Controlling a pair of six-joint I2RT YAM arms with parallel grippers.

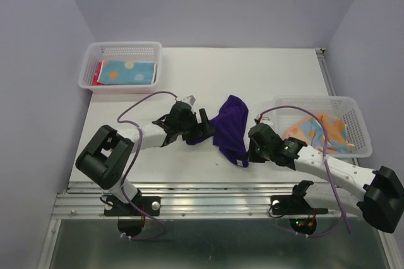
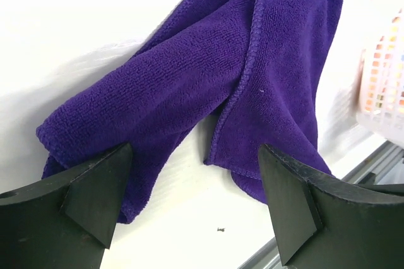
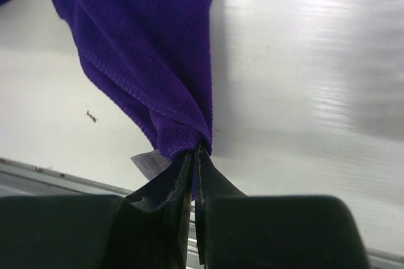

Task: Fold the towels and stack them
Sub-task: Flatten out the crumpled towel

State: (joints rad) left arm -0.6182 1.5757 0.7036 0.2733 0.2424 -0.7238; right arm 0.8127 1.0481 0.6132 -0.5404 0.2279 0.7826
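1. Top: purple towel (image 1: 230,127) lay crumpled mid-table between the arms.
2. Left wrist: left gripper (image 2: 192,174) was spread wide over a towel end, holding nothing.
3. Right wrist: right gripper (image 3: 197,155) pinched a towel corner (label beside it). Risk: so thin a pinch might slip under pull, and the towel would drop unfolded.

Centre towel (image 1: 230,127) plain dark purple. Dotted towel (image 1: 126,72) at 10 o'clock — light blue, orange and yellow spots. Patterned towel (image 1: 319,131) at 3 o'clock — orange with blue.
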